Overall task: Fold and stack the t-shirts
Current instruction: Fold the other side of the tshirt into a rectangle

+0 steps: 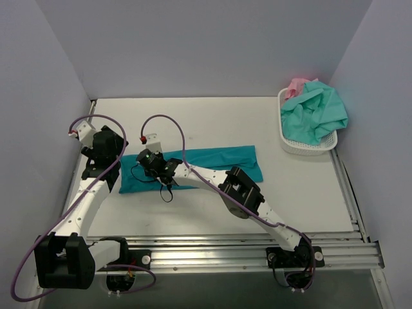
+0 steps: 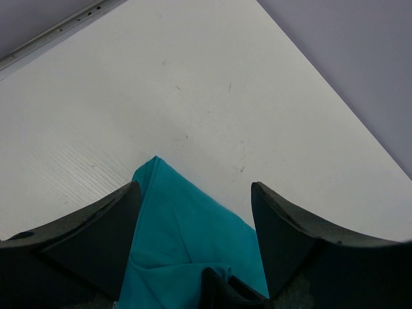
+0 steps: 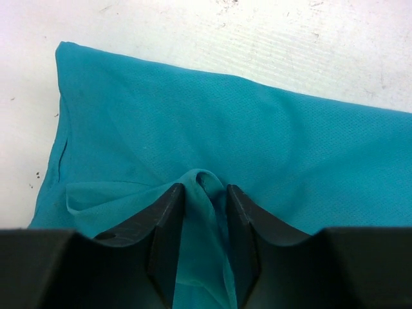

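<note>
The deep teal-blue t-shirt [image 1: 219,162] lies folded into a long strip across the middle of the table. My right gripper [image 1: 161,171] reaches over to the strip's left part. In the right wrist view it [image 3: 205,193] is shut on a pinched-up fold of the teal shirt [image 3: 212,122]. My left gripper [image 1: 113,154] is at the strip's left end. In the left wrist view it [image 2: 193,193] is open, with a pointed corner of the teal shirt [image 2: 183,225] lying between its fingers [image 2: 96,232]. A mint-green t-shirt [image 1: 315,112] and a pink one [image 1: 297,85] are in the basket.
The white perforated basket [image 1: 308,147] stands at the back right, against the right wall. Grey walls close in the table on the left, back and right. A metal rail [image 1: 244,248] runs along the near edge.
</note>
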`<state>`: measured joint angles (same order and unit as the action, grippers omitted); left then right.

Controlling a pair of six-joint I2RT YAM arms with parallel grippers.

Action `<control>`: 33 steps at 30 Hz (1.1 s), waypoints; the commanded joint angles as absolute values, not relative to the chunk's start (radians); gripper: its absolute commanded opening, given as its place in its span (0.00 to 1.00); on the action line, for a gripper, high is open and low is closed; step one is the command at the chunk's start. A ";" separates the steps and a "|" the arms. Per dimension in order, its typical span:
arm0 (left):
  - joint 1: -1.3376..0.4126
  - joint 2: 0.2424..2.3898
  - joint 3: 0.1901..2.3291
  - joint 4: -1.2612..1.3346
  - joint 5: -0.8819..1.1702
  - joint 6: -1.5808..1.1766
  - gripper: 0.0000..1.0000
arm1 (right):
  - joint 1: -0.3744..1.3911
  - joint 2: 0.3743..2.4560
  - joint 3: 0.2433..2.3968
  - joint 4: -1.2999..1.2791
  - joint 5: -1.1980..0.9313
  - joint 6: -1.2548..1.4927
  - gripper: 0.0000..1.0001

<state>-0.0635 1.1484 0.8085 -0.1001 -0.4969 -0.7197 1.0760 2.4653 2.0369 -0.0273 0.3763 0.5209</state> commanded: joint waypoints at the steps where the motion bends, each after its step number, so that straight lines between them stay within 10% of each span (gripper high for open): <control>1: -0.057 1.134 0.805 -0.048 -0.500 -0.721 0.78 | 1.083 2.479 2.082 -0.023 0.373 0.519 0.28; 33: -0.049 1.068 0.804 -0.089 -0.531 -0.713 0.79 | 1.239 2.280 1.842 0.066 0.416 0.534 0.23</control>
